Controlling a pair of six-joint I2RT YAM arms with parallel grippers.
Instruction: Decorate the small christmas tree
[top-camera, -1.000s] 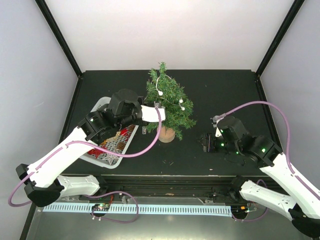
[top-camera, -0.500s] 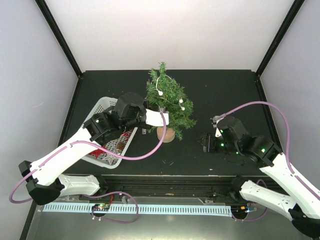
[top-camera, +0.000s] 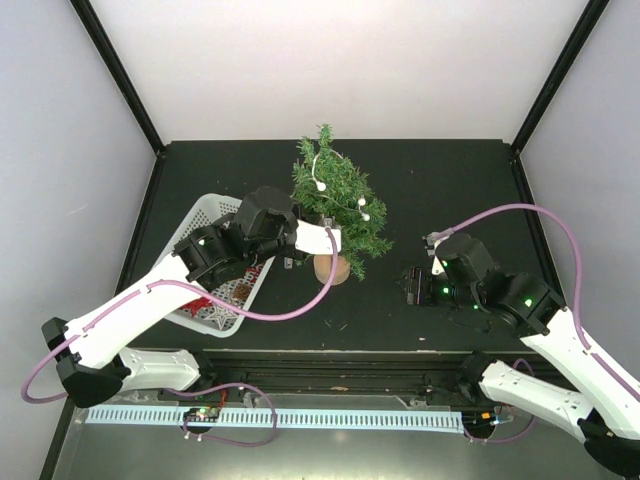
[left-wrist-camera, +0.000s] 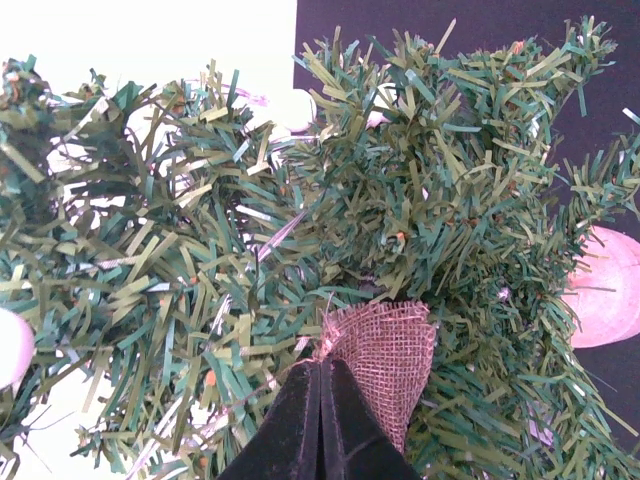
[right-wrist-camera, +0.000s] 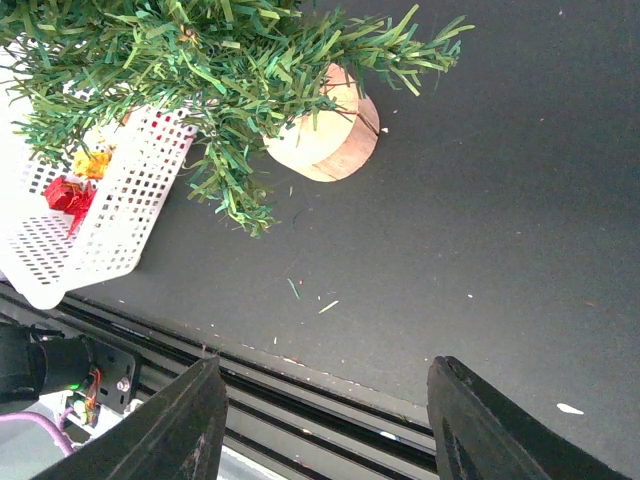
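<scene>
- A few loose green needles (top-camera: 338, 325) lie on the black tabletop (top-camera: 450, 190) near its front edge.
- The right gripper (right-wrist-camera: 320, 420) hangs low over the table, right of the tree and well apart from it. Its claw stands wide, with nothing between the fingers.
- On the left sits a white perforated plastic basket (top-camera: 205, 215) with red and patterned ornaments (top-camera: 225, 290) inside; a small red gift box (right-wrist-camera: 70, 192) shows through its wall.
- The left gripper (left-wrist-camera: 322, 370) reaches over the basket into the tree's lower branches. Its claw is pressed tight, and a scrap of tan burlap (left-wrist-camera: 385, 350) sits right at the tips; I cannot tell whether it is pinched.
- The small christmas tree (top-camera: 340, 200), bushy and dark green, stands mid-table just right of the basket on its round tan wooden base (right-wrist-camera: 325, 140).
- A string with white balls (top-camera: 320, 185) winds through its upper branches.
</scene>
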